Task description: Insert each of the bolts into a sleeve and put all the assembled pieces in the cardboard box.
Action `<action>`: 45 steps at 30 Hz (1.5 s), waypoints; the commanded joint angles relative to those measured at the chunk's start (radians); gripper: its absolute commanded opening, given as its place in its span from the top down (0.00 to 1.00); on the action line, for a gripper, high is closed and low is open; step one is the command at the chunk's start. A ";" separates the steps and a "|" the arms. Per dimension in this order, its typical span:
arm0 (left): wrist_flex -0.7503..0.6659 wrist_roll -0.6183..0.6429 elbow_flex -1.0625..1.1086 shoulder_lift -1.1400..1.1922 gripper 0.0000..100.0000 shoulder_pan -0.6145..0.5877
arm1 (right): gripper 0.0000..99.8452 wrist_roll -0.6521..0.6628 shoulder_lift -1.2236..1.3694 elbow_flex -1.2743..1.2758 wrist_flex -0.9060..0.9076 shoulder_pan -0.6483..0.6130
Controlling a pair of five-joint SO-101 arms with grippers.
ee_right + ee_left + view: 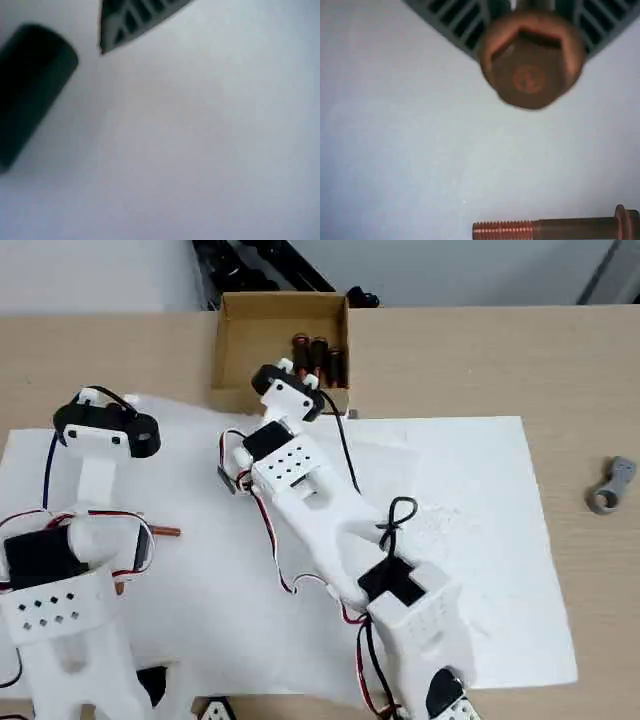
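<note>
The left jaws hold a bolt [530, 65] (seen head-on); tilted, it could jam at the sleeve [30, 90]. Of the right jaws I cannot tell.

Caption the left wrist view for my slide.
Copper-coloured flanged bolt held head-on in the dark ribbed end effector; second copper-coloured bolt lying on white sheet.

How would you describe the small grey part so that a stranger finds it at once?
Start from the white sheet on the table. Beyond its right edge, on bare wood, lies the grey part. Unlike the copper bolt on the sheet, it is grey with a ring at one end.
</note>
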 commanded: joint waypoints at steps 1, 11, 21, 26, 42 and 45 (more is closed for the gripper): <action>0.006 0.005 -0.005 -0.015 0.99 -0.002 | 0.79 -0.006 0.021 -0.049 -0.042 0.022; 0.006 0.005 -0.005 -0.015 0.99 0.000 | 0.80 -0.006 0.104 -0.049 -0.093 0.051; 0.006 0.003 -0.005 -0.015 0.99 0.002 | 0.92 0.078 0.104 -0.049 -0.070 0.050; 0.005 0.002 -0.005 -0.015 0.99 0.003 | 0.97 0.114 0.104 -0.049 -0.064 0.047; 0.003 -0.012 0.001 -0.014 0.99 0.003 | 0.97 0.120 -0.071 -0.049 0.176 0.047; 0.003 -0.025 0.002 -0.014 0.99 0.002 | 0.97 0.170 -0.142 -0.049 0.223 0.036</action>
